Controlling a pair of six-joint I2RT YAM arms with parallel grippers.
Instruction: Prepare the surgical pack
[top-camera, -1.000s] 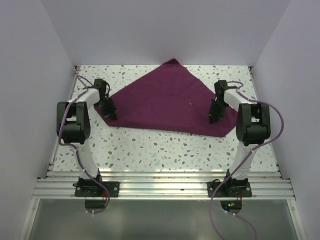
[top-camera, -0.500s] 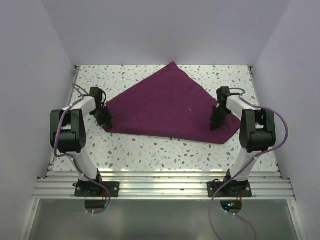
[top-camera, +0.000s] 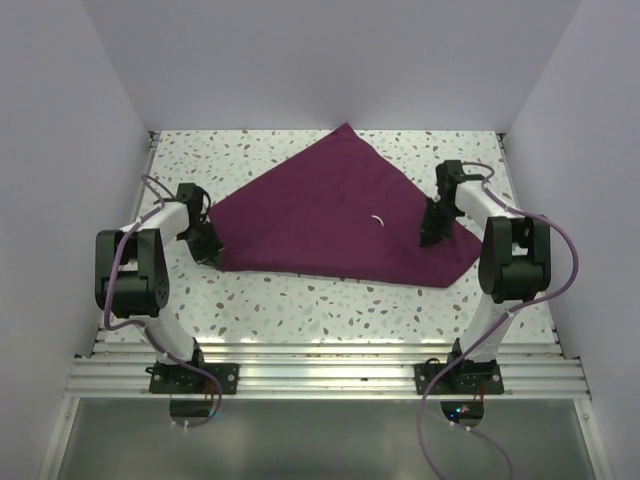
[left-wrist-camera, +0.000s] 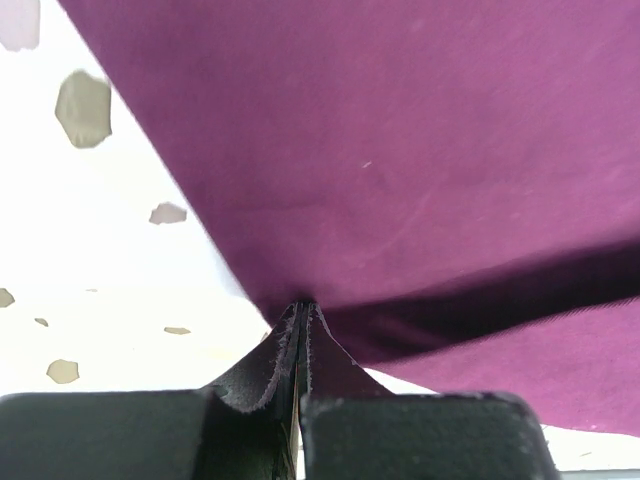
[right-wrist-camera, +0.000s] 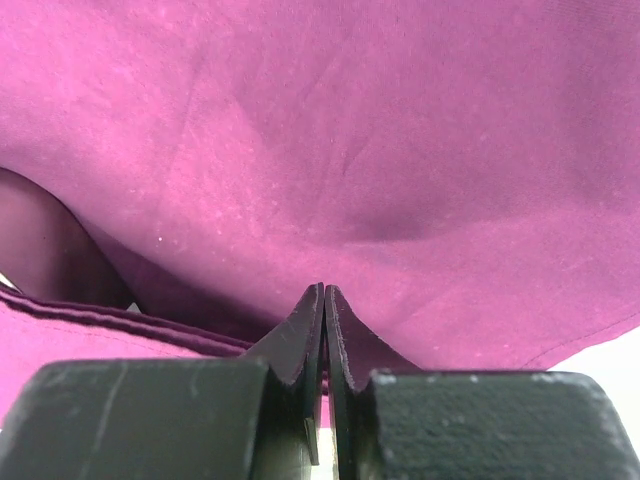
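The surgical pack's dark purple cloth lies spread on the speckled table, one corner pointing to the back. My left gripper is shut on the cloth's left corner, and in the left wrist view the fabric stretches away from the closed tips. My right gripper is shut on the cloth near its right corner, and in the right wrist view the fabric is lifted into a fold. A small white curve of the table shows through an opening in the cloth. No steel tray, instruments or gauze are in view.
The speckled table is bordered by white walls on the left, back and right. A metal rail with both arm bases runs along the near edge.
The left gripper has moved outward and nearer. The cloth's front edge has been pulled nearer. The white curve shows more plainly.
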